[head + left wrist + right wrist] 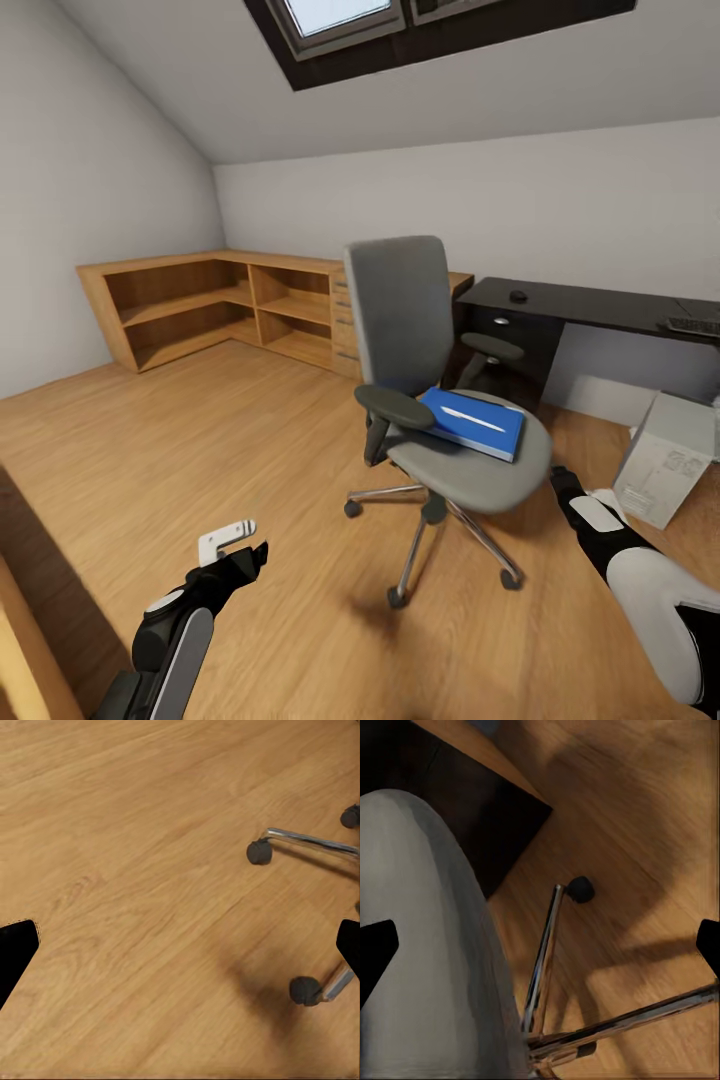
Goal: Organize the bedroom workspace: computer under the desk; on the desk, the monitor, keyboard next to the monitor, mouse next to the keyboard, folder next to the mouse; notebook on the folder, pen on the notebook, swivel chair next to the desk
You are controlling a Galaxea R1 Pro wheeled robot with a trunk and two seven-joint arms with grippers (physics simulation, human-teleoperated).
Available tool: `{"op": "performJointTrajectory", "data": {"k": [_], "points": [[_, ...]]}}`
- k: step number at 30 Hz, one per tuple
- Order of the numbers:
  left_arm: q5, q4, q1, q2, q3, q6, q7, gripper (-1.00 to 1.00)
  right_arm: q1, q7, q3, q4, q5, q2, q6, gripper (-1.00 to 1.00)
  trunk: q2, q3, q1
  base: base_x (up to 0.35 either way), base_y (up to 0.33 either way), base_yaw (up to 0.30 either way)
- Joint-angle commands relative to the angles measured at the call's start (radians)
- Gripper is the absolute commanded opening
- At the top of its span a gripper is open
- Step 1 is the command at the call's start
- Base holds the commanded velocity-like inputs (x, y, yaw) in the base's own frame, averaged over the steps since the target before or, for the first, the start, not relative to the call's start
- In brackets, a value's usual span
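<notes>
The left gripper point(240, 545) hangs low over bare floor point(150, 430), well left of the chair point(440, 400); its fingertips sit wide apart at the edges of the left wrist view, so it is spread and holds nothing. On the chair seat lies the folder point(475, 425), flat, one corner tucked against the near armrest. A pen point(472, 419) rests on top of it; whether a thin notebook lies between the two is hard to tell from here. The folder looks light, stiff and smooth, likely to slide on the padded seat, and the pen would roll off if it tilts. The free long edge toward the front of the seat seems the best place to pinch it, kept level. The right gripper point(540, 937) hovers just beside the seat's right edge, likewise spread and empty. Right of the chair stand the desk point(590, 305), carrying the mouse point(518, 296) and keyboard point(693, 325), and the computer point(665, 460) on the floor.
</notes>
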State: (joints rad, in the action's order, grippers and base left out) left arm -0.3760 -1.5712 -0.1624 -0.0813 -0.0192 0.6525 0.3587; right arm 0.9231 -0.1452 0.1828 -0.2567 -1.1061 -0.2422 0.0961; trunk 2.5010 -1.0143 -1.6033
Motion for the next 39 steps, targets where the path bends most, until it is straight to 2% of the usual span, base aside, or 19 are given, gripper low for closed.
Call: {"op": "performJointTrajectory", "data": {"k": [1, 10, 20, 21, 24, 28, 32, 34, 39], "points": [[-0.011, -0.001, -0.001, 0.0, -0.001, 0.003, 0.009, 1.0, 0.0, -0.003, -0.004, -0.001, -0.011, 0.0, 0.004, 1.0, 0.0, -0.001, 0.001, -0.233, 0.0, 0.0], [-0.011, -0.001, -0.001, 0.0, -0.001, 0.002, 0.009, 1.0, 0.0, -0.003, -0.007, -0.001, -0.01, 0.0, 0.007, 1.0, 0.0, -0.002, 0.001, -0.277, 0.0, 0.0], [-0.011, -0.001, -0.001, 0.0, -0.001, 0.001, 0.009, 1.0, 0.0, -0.002, -0.007, 0.0, -0.011, 0.001, 0.003, 1.0, 0.0, -0.007, 0.001, -0.037, 0.0, 0.0], [-0.011, -0.001, -0.001, 0.0, -0.001, 0.001, 0.009, 1.0, 0.0, 0.014, -0.007, 0.003, -0.008, 0.038, -0.005, 1.0, 0.0, -0.007, 0.001, 0.0, 0.0, 0.0], [-0.011, -0.001, -0.001, 0.0, -0.001, 0.001, 0.009, 1.0, -0.001, 0.042, -0.008, 0.003, -0.006, 0.05, -0.02, 1.0, 0.0, -0.007, 0.001, 0.0, 0.0, 0.0], [-0.011, -0.001, -0.001, 0.0, -0.001, 0.001, 0.009, 1.0, -0.002, 0.197, -0.008, 0.01, -0.003, 0.054, -0.154, 1.0, 0.0, -0.007, 0.001, 0.0, 0.0, 0.0], [-0.011, -0.001, -0.001, 0.0, -0.001, 0.001, 0.009, 1.0, -0.003, 0.253, -0.007, 0.012, -0.003, 0.054, -0.226, 1.0, 0.0, -0.007, 0.001, 0.0, 0.0, 0.0], [-0.011, -0.001, 0.0, 0.0, -0.003, 0.001, 0.009, 1.0, -0.003, 0.284, -0.006, 0.014, -0.005, 0.052, -0.288, 1.0, 0.0, -0.007, 0.001, 0.0, 0.0, 0.0], [-0.011, -0.001, -0.001, 0.0, -0.008, 0.001, 0.009, 1.0, -0.003, 0.296, -0.005, 0.014, -0.008, 0.051, -0.325, 1.0, 0.0, -0.007, 0.001, 0.0, 0.0, 0.0]]}}
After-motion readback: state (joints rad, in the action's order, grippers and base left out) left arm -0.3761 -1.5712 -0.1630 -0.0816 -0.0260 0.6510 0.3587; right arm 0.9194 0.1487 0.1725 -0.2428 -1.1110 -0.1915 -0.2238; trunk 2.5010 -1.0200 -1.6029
